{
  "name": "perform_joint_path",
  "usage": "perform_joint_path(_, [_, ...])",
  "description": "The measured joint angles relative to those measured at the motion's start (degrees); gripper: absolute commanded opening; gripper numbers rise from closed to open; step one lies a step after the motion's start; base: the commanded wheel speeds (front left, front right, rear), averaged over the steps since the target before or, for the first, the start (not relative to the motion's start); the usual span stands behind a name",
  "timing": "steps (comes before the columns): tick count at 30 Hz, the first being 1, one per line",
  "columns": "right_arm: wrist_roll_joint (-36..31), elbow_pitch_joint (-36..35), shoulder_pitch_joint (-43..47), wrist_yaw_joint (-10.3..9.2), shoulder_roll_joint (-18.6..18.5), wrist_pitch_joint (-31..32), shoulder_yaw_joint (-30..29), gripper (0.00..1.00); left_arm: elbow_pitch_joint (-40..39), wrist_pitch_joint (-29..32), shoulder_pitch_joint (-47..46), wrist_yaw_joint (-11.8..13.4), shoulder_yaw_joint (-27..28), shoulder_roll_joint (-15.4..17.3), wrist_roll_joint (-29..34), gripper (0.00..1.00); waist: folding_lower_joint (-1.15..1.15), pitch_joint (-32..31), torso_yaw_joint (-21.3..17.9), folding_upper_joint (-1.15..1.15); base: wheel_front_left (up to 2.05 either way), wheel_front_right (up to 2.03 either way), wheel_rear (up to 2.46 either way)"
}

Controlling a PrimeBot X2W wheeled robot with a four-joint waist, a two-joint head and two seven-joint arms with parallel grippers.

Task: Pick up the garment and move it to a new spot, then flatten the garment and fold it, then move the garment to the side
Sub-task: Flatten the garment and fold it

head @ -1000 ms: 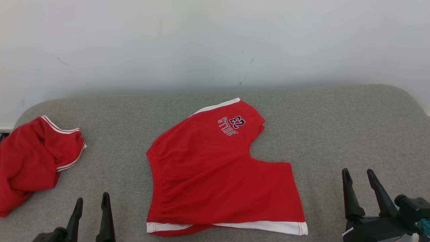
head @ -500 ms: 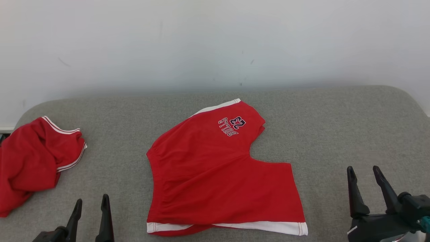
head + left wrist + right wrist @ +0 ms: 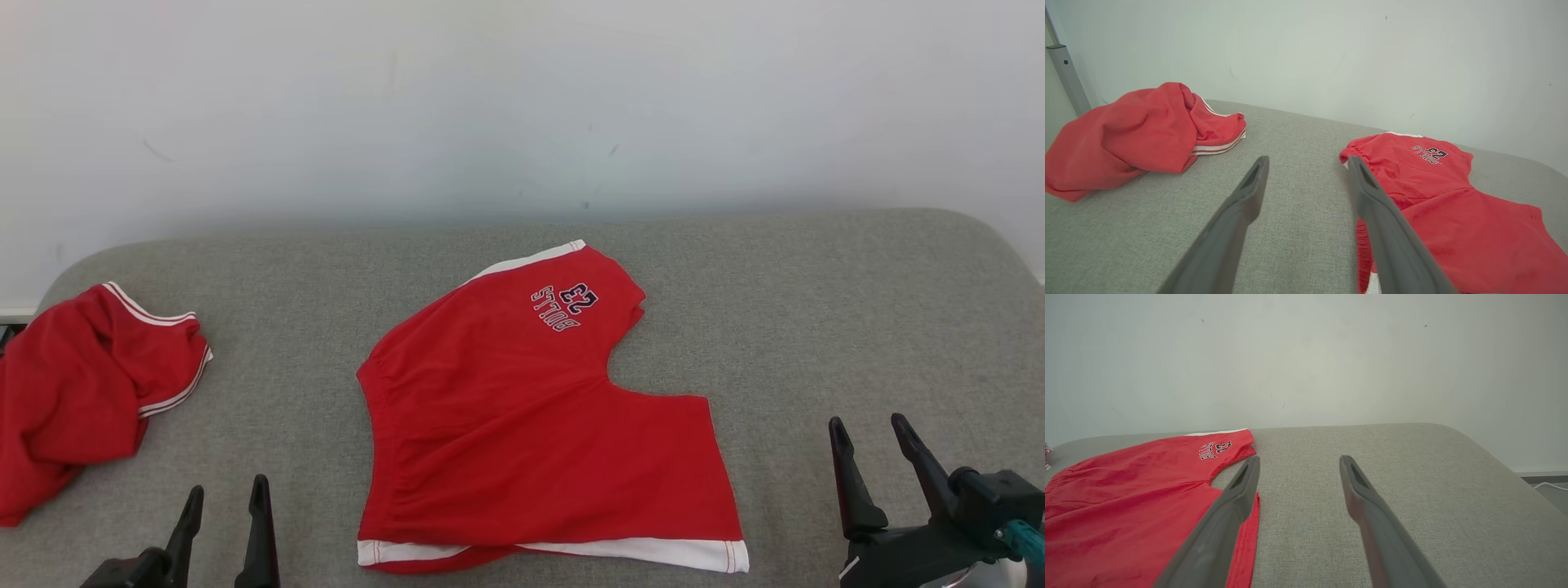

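Note:
A pair of red shorts with white hems and a "BULLS 23" print lies spread flat in the middle of the grey cushioned surface; the shorts also appear in the left wrist view and the shorts in the right wrist view. My left gripper stands open at the lower left, apart from the shorts' left edge, with nothing between its fingers. At the lower right my right gripper is open and empty, off the shorts' right edge, its fingers above bare cushion.
A second red garment with white-striped trim lies crumpled at the surface's far left edge, also as the crumpled garment in the left wrist view. A white wall stands right behind the surface. The cushion's rounded right edge drops off to the floor.
My right gripper drifted slightly right and up, then back left and down. The left gripper sank a little. The shorts have not moved.

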Motion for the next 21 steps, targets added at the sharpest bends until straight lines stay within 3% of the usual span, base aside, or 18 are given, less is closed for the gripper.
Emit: perform_joint_path(21, [-0.42,-2.07,0.04,0.00,-0.24,3.99,-0.44,1.00,-0.23,0.97,0.00,0.00,0.13,-0.02,-0.09,1.00,0.00,-0.24,-0.05,0.00,0.00,0.00,0.00])
